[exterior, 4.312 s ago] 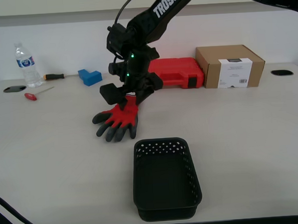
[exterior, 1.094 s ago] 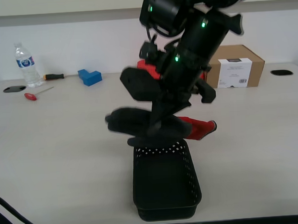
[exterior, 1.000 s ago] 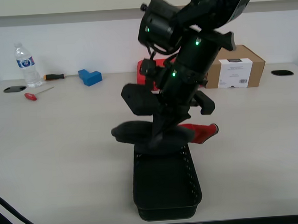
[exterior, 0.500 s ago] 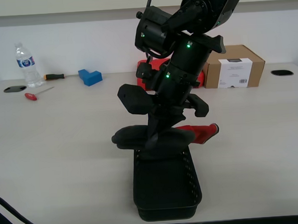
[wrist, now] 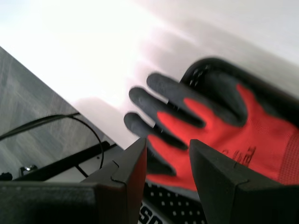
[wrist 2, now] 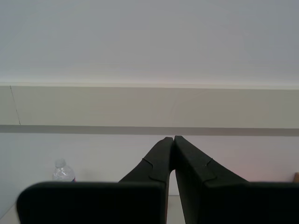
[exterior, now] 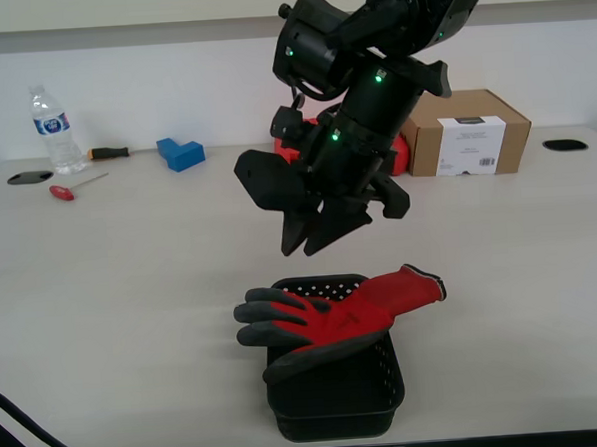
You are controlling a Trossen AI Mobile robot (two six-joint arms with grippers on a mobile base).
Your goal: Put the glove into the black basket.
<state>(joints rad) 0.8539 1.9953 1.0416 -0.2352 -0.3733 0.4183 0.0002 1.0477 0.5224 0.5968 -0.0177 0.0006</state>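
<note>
Glove (exterior: 348, 311) lies across basket (exterior: 387, 379) rim near table's front edge – fingers, cuff overhang. First gripper (exterior: 317, 233) above, jaws apart, empty; second gripper (wrist 2: 171, 154) closed. Prob. needs a nudge down – press mid-glove.

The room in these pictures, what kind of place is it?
Probably a workshop or lab bench: a screwdriver, a red tool case and a cardboard box lie on a long pale table with cable holes.
</note>
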